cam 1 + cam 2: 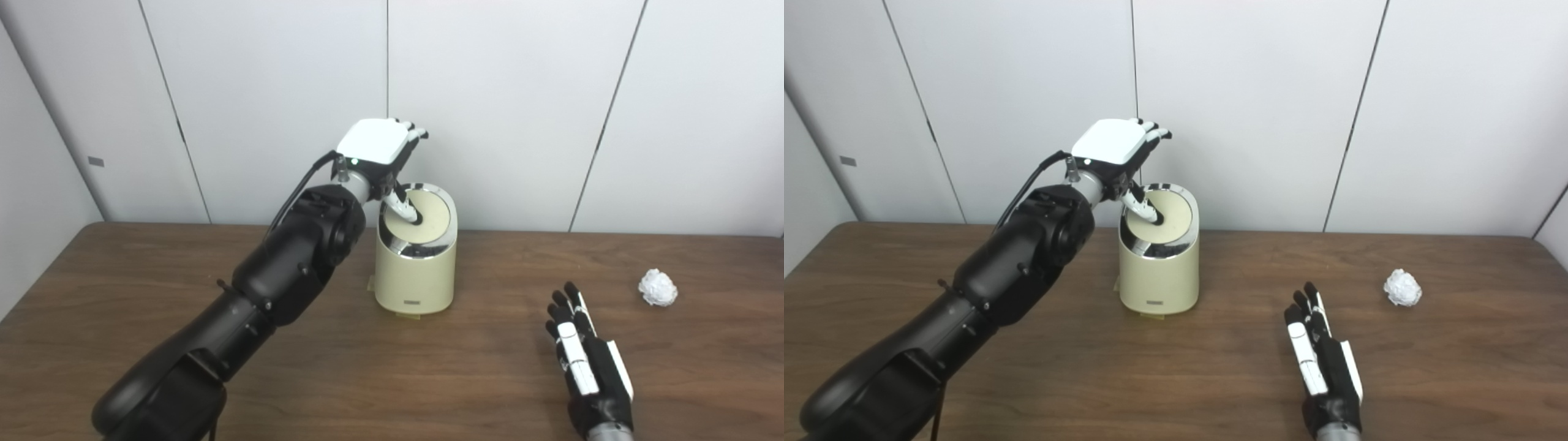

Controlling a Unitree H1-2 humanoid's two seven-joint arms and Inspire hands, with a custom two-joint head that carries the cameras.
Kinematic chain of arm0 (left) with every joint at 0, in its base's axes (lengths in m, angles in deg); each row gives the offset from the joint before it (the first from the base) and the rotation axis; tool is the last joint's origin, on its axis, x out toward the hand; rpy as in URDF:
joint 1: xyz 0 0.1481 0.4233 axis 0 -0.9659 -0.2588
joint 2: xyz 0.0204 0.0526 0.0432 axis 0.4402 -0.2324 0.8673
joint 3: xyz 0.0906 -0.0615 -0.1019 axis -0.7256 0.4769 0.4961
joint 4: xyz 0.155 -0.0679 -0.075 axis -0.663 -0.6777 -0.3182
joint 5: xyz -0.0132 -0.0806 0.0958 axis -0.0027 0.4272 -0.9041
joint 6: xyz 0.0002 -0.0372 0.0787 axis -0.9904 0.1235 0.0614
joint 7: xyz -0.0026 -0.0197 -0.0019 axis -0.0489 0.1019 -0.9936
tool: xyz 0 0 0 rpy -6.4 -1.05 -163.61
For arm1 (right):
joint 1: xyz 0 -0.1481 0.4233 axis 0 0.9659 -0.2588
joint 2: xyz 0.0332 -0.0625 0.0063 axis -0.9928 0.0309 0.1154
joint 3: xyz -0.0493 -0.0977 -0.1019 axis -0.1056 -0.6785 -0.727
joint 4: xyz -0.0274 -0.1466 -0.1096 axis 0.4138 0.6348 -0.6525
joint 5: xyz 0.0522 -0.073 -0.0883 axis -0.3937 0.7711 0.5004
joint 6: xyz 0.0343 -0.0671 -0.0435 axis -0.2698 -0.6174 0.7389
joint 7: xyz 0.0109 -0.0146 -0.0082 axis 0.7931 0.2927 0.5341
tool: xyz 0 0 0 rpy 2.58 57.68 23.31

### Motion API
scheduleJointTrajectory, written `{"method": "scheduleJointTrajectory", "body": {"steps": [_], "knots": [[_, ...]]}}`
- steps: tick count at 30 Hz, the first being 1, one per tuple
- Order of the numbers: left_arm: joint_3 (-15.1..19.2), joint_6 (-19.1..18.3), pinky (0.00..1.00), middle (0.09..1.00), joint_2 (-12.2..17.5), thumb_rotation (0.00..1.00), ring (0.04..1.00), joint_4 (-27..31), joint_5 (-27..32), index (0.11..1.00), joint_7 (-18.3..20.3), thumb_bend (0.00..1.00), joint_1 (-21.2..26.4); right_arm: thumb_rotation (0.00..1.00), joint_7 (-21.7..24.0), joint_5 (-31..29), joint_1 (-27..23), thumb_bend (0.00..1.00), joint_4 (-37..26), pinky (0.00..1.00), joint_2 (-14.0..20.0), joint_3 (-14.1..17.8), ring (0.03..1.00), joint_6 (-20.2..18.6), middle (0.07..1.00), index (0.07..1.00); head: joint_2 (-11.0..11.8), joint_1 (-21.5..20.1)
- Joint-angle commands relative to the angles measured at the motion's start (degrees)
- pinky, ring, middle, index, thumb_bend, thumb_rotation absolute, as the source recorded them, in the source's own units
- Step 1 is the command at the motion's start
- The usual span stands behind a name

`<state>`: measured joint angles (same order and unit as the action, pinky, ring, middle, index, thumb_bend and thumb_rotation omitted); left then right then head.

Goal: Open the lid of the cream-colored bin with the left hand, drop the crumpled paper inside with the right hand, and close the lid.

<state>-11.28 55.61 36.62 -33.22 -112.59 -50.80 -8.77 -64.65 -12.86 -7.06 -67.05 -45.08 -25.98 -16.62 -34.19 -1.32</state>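
The cream-colored bin [416,269], frame centre, looks light and tippable; its lid [422,215] is pressed by the spread left hand's [380,147] thumb, holding nothing.

Even, diffuse overhead light is filling both views, keeping the white wall panels [502,92] bright and flat. The chrome lid ring [404,248] is throwing small reflections, and the wooden table [1176,380] is showing a faint sheen with soft shadows. Focus is holding moderately sharp throughout.
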Motion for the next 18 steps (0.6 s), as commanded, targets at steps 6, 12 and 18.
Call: {"method": "scheduleJointTrajectory", "body": {"steps": [6, 12, 18], "knots": [[-4.0, 4.6, 0.98, 0.969, -0.3, 0.10, 0.985, -0.7, -4.1, 0.965, 1.4, 1.00, -1.2, 0.76, -0.2, -0.3, -1.7, 0.50, -2.1, 0.96, -0.3, 0.2, 0.960, 1.1, 0.971, 1.000, -0.4, 0.0], [-1.0, 3.5, 0.98, 0.978, 0.3, 0.11, 0.997, 3.1, -1.5, 0.978, 7.2, 1.00, -0.8, 0.75, 0.0, -1.3, -1.8, 0.53, -1.7, 0.96, 0.0, 0.8, 0.963, 1.3, 0.973, 1.000, -0.6, 0.2], [5.5, -0.4, 0.98, 0.942, 0.2, 0.06, 0.971, 6.7, 3.9, 0.946, 14.5, 0.93, 1.3, 0.73, 0.0, -2.6, -2.3, 0.53, -1.3, 0.96, 0.1, 1.6, 0.965, 1.5, 0.972, 0.994, -0.7, 0.1]]}}
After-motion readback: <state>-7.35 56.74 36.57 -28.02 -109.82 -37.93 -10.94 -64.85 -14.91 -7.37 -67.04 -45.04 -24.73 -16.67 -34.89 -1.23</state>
